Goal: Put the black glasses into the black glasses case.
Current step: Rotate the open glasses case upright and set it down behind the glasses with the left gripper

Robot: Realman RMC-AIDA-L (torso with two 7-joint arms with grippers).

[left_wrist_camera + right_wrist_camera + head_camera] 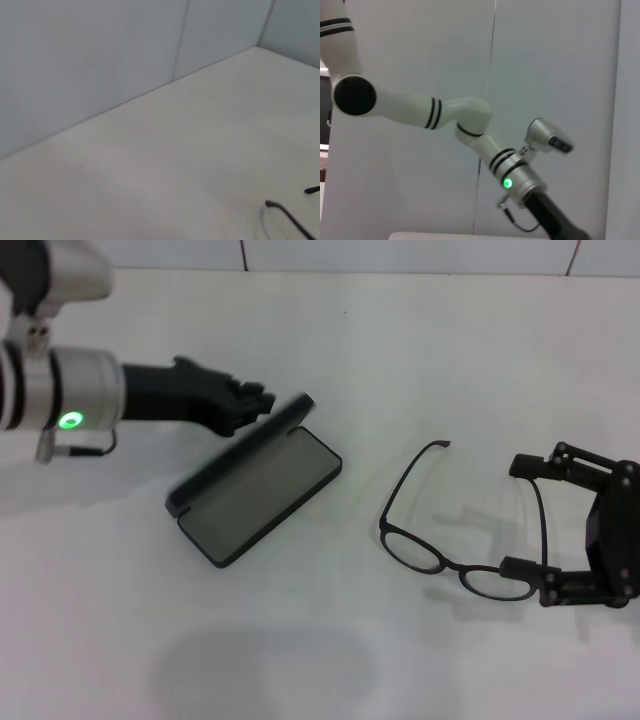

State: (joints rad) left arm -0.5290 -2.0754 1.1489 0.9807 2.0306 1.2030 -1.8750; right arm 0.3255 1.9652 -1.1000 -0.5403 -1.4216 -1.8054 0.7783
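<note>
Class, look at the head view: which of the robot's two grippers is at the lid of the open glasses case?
The left gripper: it is at the raised lid of the black glasses case. The right gripper is at the black glasses instead, fingers spread.

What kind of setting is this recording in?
Probably a lab test bench: a plain white table against bare white wall panels, holding only the black glasses and the open black glasses case.

A bare white table met a pale wall; one thin curved temple arm of the black glasses showed near the frame's corner.
</note>
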